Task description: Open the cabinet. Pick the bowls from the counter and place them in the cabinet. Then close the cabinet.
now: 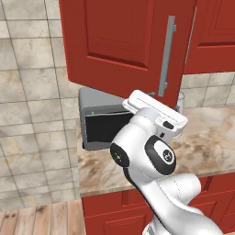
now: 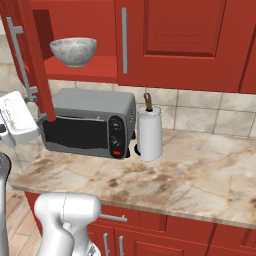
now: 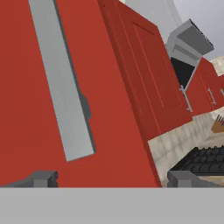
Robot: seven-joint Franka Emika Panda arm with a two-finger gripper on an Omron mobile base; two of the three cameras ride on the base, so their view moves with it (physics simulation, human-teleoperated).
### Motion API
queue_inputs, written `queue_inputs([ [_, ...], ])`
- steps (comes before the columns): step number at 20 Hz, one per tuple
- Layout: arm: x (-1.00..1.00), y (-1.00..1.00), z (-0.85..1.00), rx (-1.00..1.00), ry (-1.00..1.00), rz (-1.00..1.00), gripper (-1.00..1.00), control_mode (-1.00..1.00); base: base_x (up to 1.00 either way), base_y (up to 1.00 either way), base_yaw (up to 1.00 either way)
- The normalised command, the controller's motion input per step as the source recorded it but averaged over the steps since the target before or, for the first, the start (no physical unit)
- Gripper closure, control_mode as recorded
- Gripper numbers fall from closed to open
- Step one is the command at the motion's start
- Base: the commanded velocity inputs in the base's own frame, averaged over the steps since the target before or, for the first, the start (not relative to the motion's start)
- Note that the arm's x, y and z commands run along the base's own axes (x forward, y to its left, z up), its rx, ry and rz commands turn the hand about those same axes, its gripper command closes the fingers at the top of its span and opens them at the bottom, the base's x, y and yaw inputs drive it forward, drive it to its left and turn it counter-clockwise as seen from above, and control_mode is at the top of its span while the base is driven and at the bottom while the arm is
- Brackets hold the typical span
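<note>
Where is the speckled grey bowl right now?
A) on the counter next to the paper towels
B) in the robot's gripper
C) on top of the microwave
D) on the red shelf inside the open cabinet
D: in the right base view the speckled grey bowl sits on the red shelf inside the open cabinet, above the microwave.

Even, bright rendered light, soft faint shadows, no glare, sharp throughout.
</note>
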Motion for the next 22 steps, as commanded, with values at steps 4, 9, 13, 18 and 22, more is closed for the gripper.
queue_inputs([
  [4, 0.53, -0.98, 0.00, 0.01, 0.06, 0.20, -1.00, -1.00, 0.00, 0.00, 0.00],
  [9, 0.52, -0.75, 0.05, 0.00, 0.04, 0.20, -1.00, -1.00, 0.00, 0.00, 0.00],
  [13, 0.30, -0.54, 0.09, 0.00, 0.00, 0.19, -1.00, -1.00, 0.00, 0.00, 0.00],
  [18, 0.54, -0.24, 0.03, 0.00, 0.00, 0.15, -1.00, -1.00, 0.00, 0.00, 0.00],
  [22, 0.83, -0.08, 0.00, -0.03, 0.00, 0.09, -1.00, -1.00, 0.00, 0.00, 0.00],
])
